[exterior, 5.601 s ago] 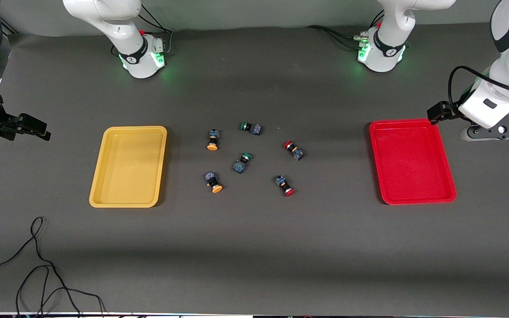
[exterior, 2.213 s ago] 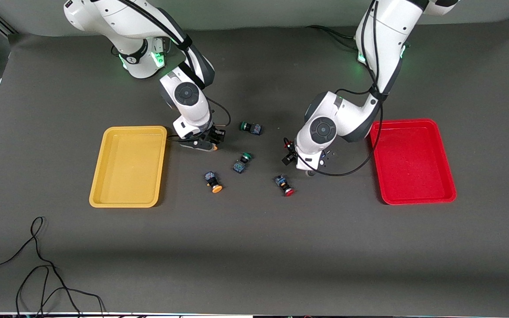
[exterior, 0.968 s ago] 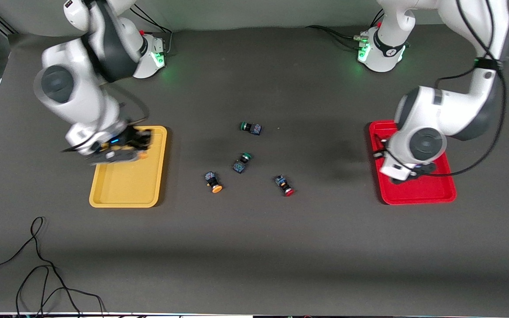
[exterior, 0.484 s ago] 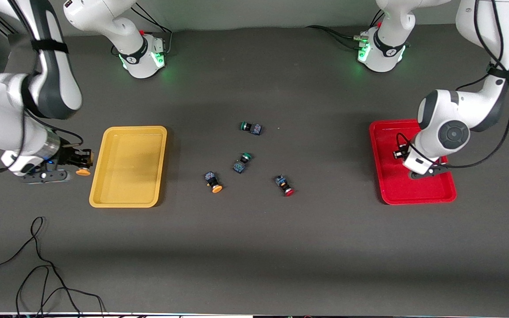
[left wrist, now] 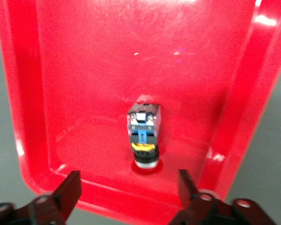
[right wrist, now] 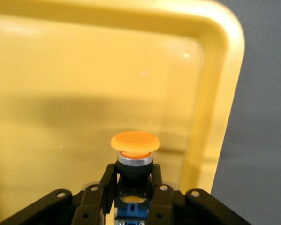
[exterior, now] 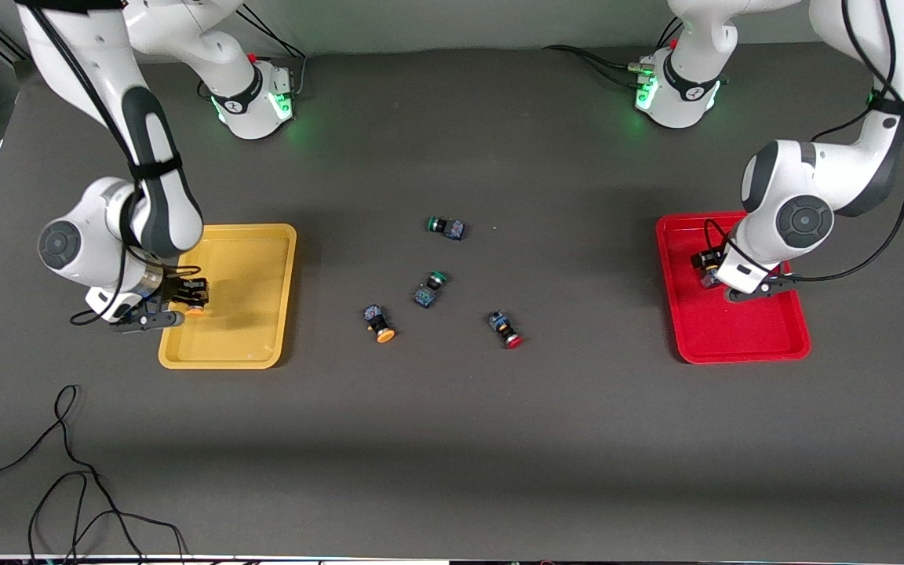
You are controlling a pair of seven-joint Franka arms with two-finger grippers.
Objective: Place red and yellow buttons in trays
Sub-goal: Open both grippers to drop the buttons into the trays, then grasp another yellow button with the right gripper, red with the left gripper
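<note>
Nearest the front camera, two of the buttons I had to sort were lying loose on the table (exterior: 452,439) between the trays: a yellow-capped button (exterior: 380,323) toward my right arm's end and a red-capped button (exterior: 505,329) toward my left arm's end, well apart from each other and from either tray. Neither had been touched, so I judged that half of the sorting was left.

A little farther from the camera came the two trays. My right gripper (exterior: 185,299) hung low over the yellow tray (exterior: 264,235), just inside its rim on the side away from the loose buttons. Its fingers were clamped on the dark body of the held yellow button (right wrist: 135,143), cap pointing out over the tray floor. That one was at its tray but not yet let go.

My left gripper (exterior: 750,286) was over the red tray (exterior: 781,345), and in the left wrist view (left wrist: 131,194) its jaws stood wide apart with nothing between them. Below them the dropped red button (left wrist: 144,136) lay on the tray floor about midway between two of its sides, clear of both fingers. I counted that one as delivered.

Farther off were two green-capped buttons (exterior: 430,287), the other one (exterior: 446,227) farthest from the camera; I took them to be no part of the job.
</note>
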